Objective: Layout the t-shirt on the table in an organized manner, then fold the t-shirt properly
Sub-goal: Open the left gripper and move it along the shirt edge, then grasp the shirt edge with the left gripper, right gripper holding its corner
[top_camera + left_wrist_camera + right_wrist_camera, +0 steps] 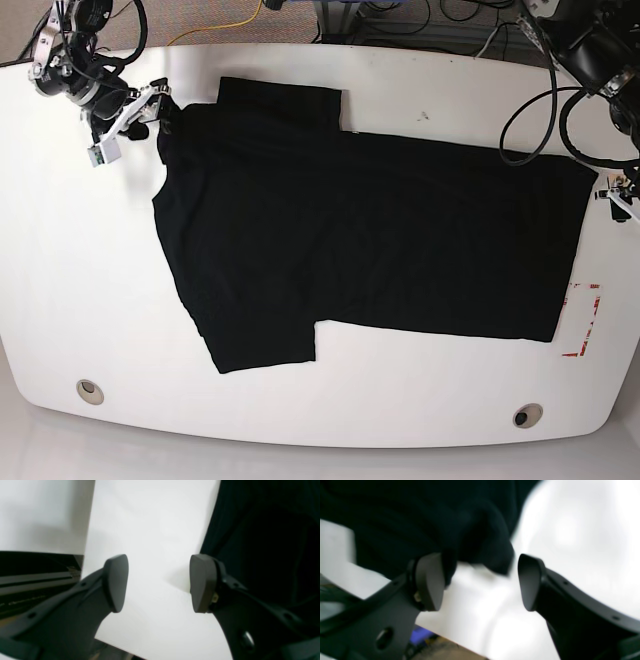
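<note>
The black t-shirt [360, 240] lies spread flat on the white table [60, 260], with one sleeve at the back [280, 100] and one at the front [262, 345]. No print shows. My right gripper [148, 108] is at the shirt's far left corner. In the right wrist view it [480, 582] is open, with a fold of black cloth [480, 537] just ahead of its fingers, not clamped. My left gripper [617, 197] is at the shirt's right edge. In the left wrist view it [159, 583] is open over bare table [150, 530], with the cloth [262, 542] beside its right finger [202, 582].
A red tape rectangle [583, 320] marks the table's right side, partly under the shirt's corner. Two metal grommets [89, 390] [527, 414] sit near the front edge. Cables [530, 110] loop over the back right. The table's edge shows in the left wrist view [85, 542].
</note>
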`<state>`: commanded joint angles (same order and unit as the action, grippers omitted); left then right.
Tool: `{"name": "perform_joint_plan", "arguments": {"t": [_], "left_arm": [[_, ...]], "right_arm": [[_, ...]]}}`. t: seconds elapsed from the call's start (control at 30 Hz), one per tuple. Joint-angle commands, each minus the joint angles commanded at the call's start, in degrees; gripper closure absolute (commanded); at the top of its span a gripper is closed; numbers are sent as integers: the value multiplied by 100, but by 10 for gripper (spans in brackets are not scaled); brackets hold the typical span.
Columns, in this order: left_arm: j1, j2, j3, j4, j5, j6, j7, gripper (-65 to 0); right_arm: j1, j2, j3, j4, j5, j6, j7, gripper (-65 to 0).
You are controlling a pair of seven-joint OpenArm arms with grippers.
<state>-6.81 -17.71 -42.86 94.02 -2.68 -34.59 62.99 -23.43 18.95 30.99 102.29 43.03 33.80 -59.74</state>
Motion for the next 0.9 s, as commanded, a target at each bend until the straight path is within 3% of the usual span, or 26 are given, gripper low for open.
{"name": "perform_joint_plan", "arguments": {"t": [0.2, 0.3, 0.73, 0.8, 0.9], "left_arm": [[44, 0, -9, 0, 0, -9, 0, -360], [44, 0, -9, 0, 0, -9, 0, -360], [105, 9, -9, 0, 0, -9, 9, -360], [167, 9, -9, 0, 0, -9, 0, -360], [193, 9, -9, 0, 0, -9, 0, -360]], "right_arm": [[18, -202, -9, -18, -510, 510, 176, -430], [62, -396, -26, -18, -677, 607, 193, -430], [633, -1029, -44, -176, -1503, 620, 193, -426], [721, -1037, -35, -281, -1565, 620, 193, -396], [818, -1037, -26, -466, -1591, 620, 193, -298]]}}
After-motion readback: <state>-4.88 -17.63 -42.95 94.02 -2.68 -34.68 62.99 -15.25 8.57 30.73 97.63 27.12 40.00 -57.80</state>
